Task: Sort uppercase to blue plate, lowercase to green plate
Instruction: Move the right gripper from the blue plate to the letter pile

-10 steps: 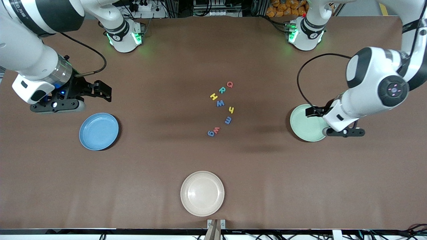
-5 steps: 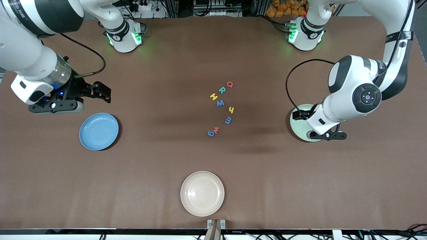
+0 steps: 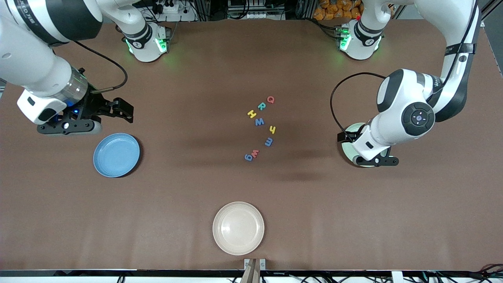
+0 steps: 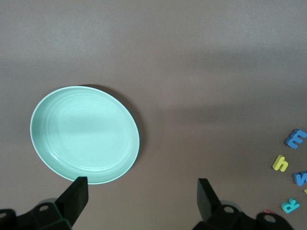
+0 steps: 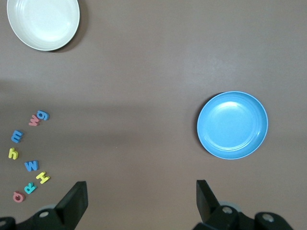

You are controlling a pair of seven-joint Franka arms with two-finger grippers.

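Uppercase letters lie mid-table: red Q, teal R, yellow H, blue M. The lowercase letters run nearer the front camera: yellow h, blue m, red w, blue g. The blue plate sits toward the right arm's end, and the green plate toward the left arm's end, half hidden by the arm. My left gripper hangs open and empty over that plate's rim. My right gripper is open over bare table beside the blue plate.
A beige plate stands near the table's front edge, nearer the front camera than the letters. The brown table stretches wide between the plates and the letter cluster.
The left arm has swung over the green plate toward the letters, covering more of it. The right arm has shifted only slightly. Both grippers stayed open.
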